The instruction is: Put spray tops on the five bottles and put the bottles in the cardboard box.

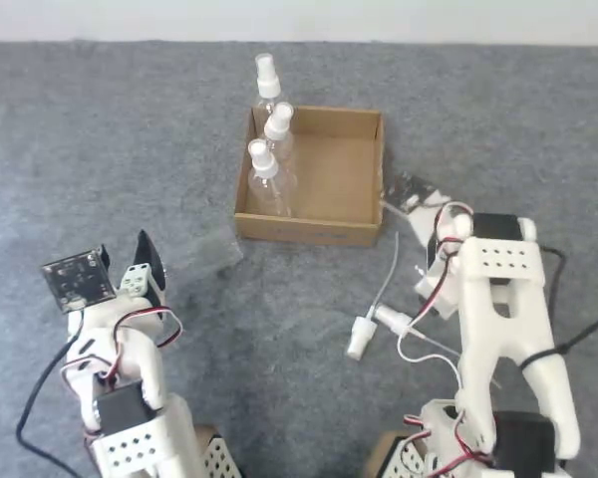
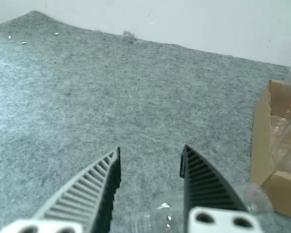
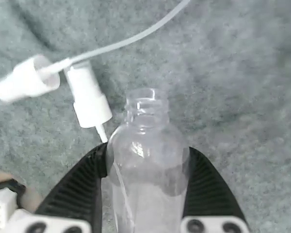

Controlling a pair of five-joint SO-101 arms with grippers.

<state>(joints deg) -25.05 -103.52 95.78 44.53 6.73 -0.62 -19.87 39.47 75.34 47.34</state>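
Though well begun, looked only a little past halfway. At near left, found the left claw spread wide and empty, poised over a bare bottle lying topless on the grey tabletop. Farther right, at the cardboard box, counted a near capped bottle and a middle capped bottle standing upright inside along the left wall. Noted a far capped bottle by the far left corner, inside or just beyond the wall, impossible to tell. Right of the box and nearer, saw two loose spray tops, one just beside the other, lying on the tabletop with thin tubes trailing. At near right, found the right claw clamped on a second bare bottle, open-necked, close by those tops. Judged three of five bottles capped and at least two boxed. Reckoned as left to do: fitting both loose tops onto the two bare bottles, then setting every bottle outside the box into it.
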